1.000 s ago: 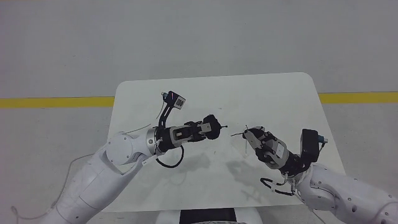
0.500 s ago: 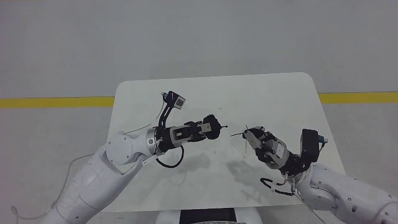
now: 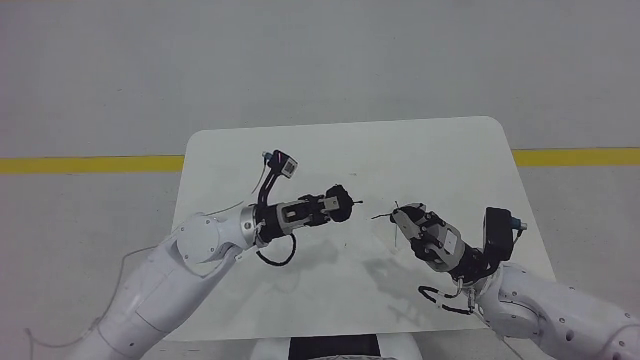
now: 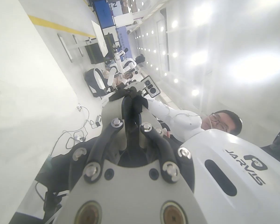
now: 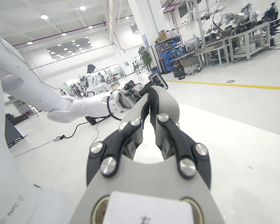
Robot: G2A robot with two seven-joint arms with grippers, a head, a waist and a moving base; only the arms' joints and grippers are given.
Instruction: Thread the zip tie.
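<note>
Zip tie sits pinched in my right fingers over mid table, tip aimed left at my left fingers, clamped on a dark piece; ends apart, so threading looks not done.

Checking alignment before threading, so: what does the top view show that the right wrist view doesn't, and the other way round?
Top view: the thin black zip tie sticking out of the right gripper, with a gap to the left gripper. Right wrist view: the right gripper's grey fingers pressed together. Both: the grippers facing each other above the round-cornered white table.
</note>
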